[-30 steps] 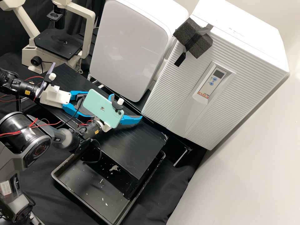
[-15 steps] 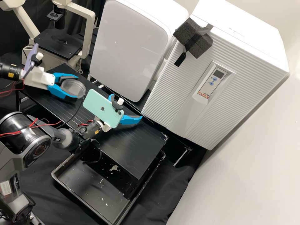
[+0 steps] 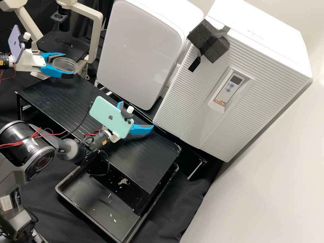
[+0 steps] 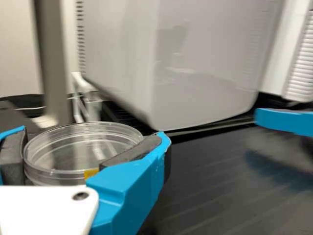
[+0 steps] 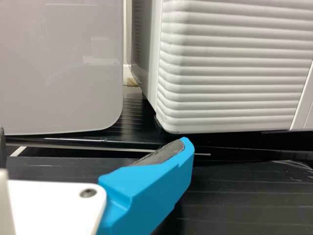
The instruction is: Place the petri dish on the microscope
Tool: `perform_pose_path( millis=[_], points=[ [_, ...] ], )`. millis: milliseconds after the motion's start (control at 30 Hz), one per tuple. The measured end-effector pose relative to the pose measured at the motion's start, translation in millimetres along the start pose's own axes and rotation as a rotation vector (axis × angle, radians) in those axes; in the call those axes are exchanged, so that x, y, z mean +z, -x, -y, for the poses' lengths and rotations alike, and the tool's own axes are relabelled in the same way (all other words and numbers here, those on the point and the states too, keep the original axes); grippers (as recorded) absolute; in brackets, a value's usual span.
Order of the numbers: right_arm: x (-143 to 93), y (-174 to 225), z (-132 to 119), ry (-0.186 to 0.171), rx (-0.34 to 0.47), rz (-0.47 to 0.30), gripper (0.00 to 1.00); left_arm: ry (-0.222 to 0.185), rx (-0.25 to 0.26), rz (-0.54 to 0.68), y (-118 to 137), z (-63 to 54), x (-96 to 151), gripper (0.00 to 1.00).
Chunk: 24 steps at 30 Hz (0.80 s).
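Observation:
In the high view my left gripper (image 3: 69, 65) is shut on the clear round petri dish (image 3: 63, 64), held roughly level in the air just in front of the microscope's black stage (image 3: 64, 45). The cream microscope (image 3: 96, 33) stands at the far left. In the left wrist view the dish (image 4: 83, 152) sits between the dark pads of my left gripper (image 4: 88, 145), a small yellow mark on its side. My right gripper (image 3: 136, 116) is open and holds nothing over the black bench; the right wrist view shows this gripper (image 5: 94, 143) with its fingers wide apart.
Behind the bench (image 3: 152, 158) stand a white rounded cabinet (image 3: 141, 50) and a ribbed white unit (image 3: 189, 111) with a control panel. A black tray (image 3: 91, 199) lies at the bench's near side. A loose black cable (image 3: 84, 119) crosses the bench by the right arm.
From beside the right gripper, my left gripper has carried the dish leftward and away over the bench to the microscope's front. The right arm has kept still.

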Motion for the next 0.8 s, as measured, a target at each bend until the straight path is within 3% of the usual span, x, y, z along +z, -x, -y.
perform_pose_path(
  millis=[233, 333, 533, 800],
  points=[
    [0, 0, 0, 0.000, 0.000, 0.000, 1.00, 0.014, 0.041, -0.067, 12, -9.1, -21, 0.00],
    [0, 0, 0, 0.000, 0.000, 0.000, 1.00, 0.034, 0.061, -0.070, 16, -13.3, -22, 0.00],
    [0, 0, 0, 0.000, 0.000, 0.000, 1.00, 0.031, 0.095, -0.061, 19, -19.7, -21, 0.00],
    [0, 0, 0, 0.000, 0.000, 0.000, 1.00, 0.045, 0.130, -0.127, 16, -27.3, -39, 0.00]
  ],
)
